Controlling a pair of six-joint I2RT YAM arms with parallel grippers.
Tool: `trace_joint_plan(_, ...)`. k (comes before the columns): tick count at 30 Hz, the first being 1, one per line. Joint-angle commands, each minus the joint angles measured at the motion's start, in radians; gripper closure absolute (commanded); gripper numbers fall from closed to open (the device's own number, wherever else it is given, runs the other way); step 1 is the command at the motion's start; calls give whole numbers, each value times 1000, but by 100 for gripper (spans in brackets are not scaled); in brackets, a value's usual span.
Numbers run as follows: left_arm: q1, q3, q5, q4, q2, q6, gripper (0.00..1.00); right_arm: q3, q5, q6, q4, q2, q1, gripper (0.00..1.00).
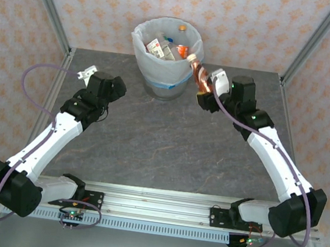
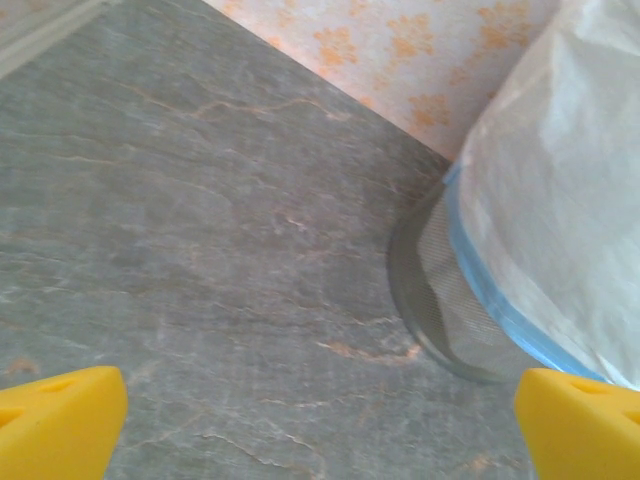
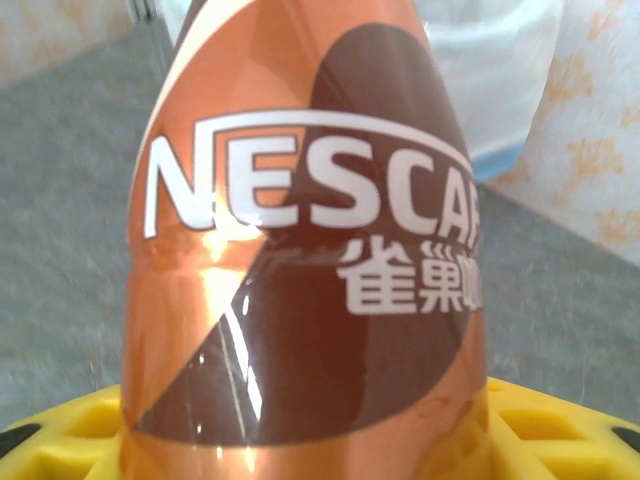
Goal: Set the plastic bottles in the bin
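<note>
Top external: bin [image 1: 153,73] at 12 o'clock on table [image 1: 150,140], bottles [image 1: 165,46] inside | right gripper [image 1: 204,94] pinching brown-orange Nescafé bottle [image 1: 199,78], tilted at bin's 4 o'clock rim | step: carry-over; next: clear rim, let go | left gripper [image 2: 320,420] spread, empty.

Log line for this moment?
right claw: shut on orange-brown Nescafe plastic bottle, tilted at rim of bag-lined round bin | left claw: open, empty | other bottles: inside bin
</note>
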Motion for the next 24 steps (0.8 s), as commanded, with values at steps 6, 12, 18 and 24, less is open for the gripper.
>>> trace_joint_plan(6,7,-24,138,83,-1,79,0,283,-16,151,-30,195,5,100)
trace_joint_plan(12,7,-19,116,58,1,88,0,587,15,118,-202,393,10,100)
trace_joint_plan(18,7,-11,90,40,13,93,0,1076,74,84,-501,700,10,100)
trace_joint_plan(24,8,-4,64,30,17,96,0,1386,45,104,-581,925,13,100)
